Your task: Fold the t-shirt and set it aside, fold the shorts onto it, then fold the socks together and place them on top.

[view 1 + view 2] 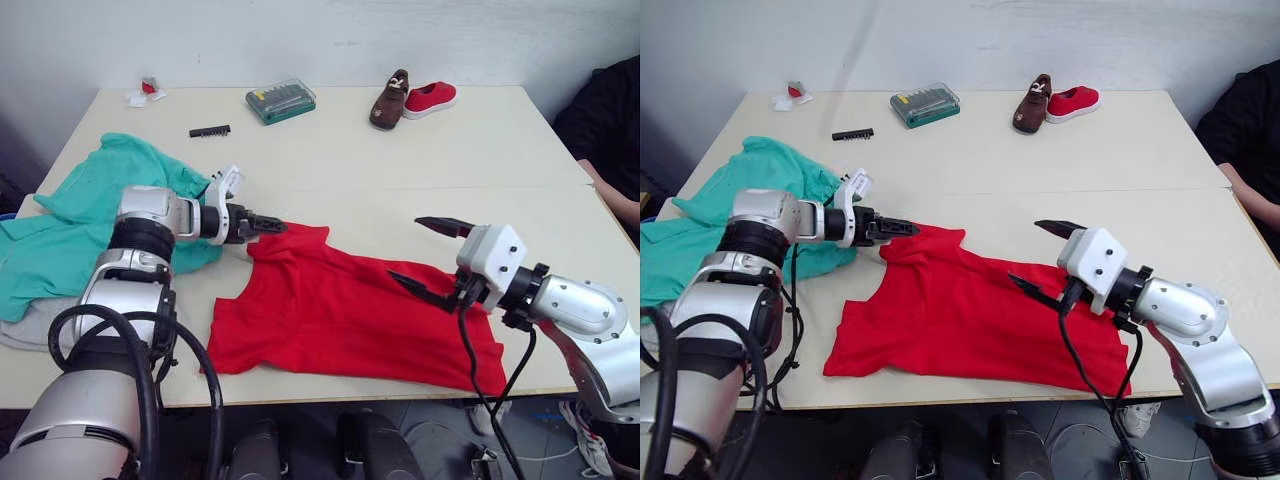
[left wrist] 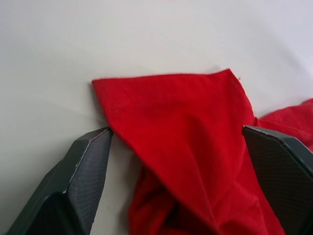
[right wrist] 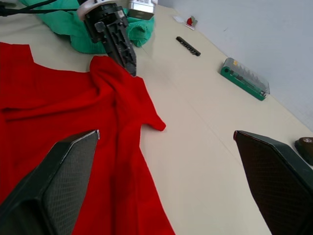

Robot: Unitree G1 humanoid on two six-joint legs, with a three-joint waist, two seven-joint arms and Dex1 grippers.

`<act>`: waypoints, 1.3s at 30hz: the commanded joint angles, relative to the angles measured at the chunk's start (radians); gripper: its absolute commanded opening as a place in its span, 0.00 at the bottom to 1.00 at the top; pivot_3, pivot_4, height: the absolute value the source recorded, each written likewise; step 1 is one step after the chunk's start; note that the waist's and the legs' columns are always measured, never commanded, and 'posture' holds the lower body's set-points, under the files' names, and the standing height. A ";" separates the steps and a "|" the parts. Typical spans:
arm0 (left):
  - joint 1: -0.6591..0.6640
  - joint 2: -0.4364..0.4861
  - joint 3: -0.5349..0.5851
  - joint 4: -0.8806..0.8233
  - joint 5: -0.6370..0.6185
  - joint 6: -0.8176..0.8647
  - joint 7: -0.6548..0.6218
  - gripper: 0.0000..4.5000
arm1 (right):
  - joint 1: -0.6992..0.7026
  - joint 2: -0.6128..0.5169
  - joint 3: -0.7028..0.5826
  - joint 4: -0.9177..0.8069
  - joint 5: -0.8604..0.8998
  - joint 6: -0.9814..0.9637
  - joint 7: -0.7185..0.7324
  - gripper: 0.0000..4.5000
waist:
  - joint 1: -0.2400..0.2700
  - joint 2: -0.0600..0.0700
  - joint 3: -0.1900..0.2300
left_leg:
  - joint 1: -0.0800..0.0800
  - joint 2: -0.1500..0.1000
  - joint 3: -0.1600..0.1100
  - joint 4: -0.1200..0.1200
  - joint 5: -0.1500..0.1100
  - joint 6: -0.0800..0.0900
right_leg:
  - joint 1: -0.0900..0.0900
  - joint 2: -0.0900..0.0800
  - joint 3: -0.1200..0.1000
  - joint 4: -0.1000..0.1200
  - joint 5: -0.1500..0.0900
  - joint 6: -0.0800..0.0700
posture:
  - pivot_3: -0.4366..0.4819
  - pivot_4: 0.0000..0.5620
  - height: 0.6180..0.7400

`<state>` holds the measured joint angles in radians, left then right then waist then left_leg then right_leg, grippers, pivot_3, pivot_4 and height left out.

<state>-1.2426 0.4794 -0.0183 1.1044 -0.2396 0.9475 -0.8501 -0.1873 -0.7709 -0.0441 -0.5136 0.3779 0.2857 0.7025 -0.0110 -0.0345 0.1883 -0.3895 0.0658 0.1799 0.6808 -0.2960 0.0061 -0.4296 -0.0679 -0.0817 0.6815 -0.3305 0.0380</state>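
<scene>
The red t-shirt (image 1: 345,310) lies spread near the front edge of the cream desk (image 1: 400,170), roughly flat with some creases, one sleeve bunched up at its 10 o'clock corner. The left gripper (image 1: 268,227) reaches that corner; in the left wrist view its two black fingers (image 2: 85,176) stand apart on either side of a raised fold of red cloth, open and not pinching it. The right gripper (image 1: 430,258) hovers at the shirt's 3 o'clock side with its fingers (image 1: 443,226) spread wide — one above the bare desk, the other over the red cloth — holding nothing. The teal shorts (image 1: 90,220) lie crumpled at 9 o'clock of the shirt, just beside it, partly under the left arm. A light grey piece of cloth, likely the socks (image 1: 30,325), peeks out from under the shorts at the desk's front left edge. Along the far side of the desk sit a green bit set in a clear case (image 1: 281,101), a black bit strip (image 1: 210,131), a brown shoe (image 1: 391,100) touching a red shoe (image 1: 431,98), and a small red-and-white object (image 1: 146,91) — too small to identify. A person's dark sleeve (image 1: 605,120) shows at the 3 o'clock edge.
</scene>
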 commanded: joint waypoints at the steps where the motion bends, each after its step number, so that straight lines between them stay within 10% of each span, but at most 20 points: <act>1: -0.038 -0.017 0.024 0.057 0.021 -0.011 0.032 0.98 | -0.022 0.012 -0.008 -0.057 0.003 0.010 -0.005 1.00 | 0.002 0.000 0.000 | 0.000 0.000 0.000 0.000 0.000 0.000 | 0.000 0.000 0.000 0.000 0.000 0.000 | 0.48 0.27 1.00; 16: -0.048 -0.057 0.092 0.106 0.047 -0.131 0.067 0.01 | -0.041 0.047 -0.019 -0.114 0.156 0.189 0.012 1.00 | 0.006 0.000 0.000 | -0.001 -0.001 -0.001 0.000 0.000 0.001 | 0.000 -0.002 -0.002 0.000 0.000 0.000 | 0.48 0.27 1.00; 27: -0.035 -0.049 0.134 0.084 0.043 -0.294 -0.052 0.01 | 0.018 0.023 -0.034 -0.130 0.148 0.201 0.017 1.00 | 0.007 0.000 0.000 | -0.001 -0.001 0.000 0.000 0.000 0.000 | 0.000 -0.002 -0.002 0.000 0.000 0.000 | 0.48 0.27 1.00; 39: 0.246 0.061 -0.045 -0.311 0.101 -0.879 -0.637 0.01 | 0.108 -0.006 -0.089 -0.123 0.159 0.224 0.023 1.00 | -0.004 0.000 0.000 | 0.000 0.000 0.000 -0.001 0.000 0.000 | 0.000 -0.001 -0.002 -0.001 0.000 0.000 | 0.48 0.27 1.00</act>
<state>-1.0061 0.5213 -0.0460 0.8686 -0.1430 0.1410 -1.4287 -0.0845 -0.7681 -0.0984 -0.6212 0.5281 0.5093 0.7190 -0.0152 -0.0344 0.1882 -0.3897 0.0662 0.1794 0.6802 -0.2963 0.0058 -0.4293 -0.0688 -0.0835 0.6808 -0.3305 0.0377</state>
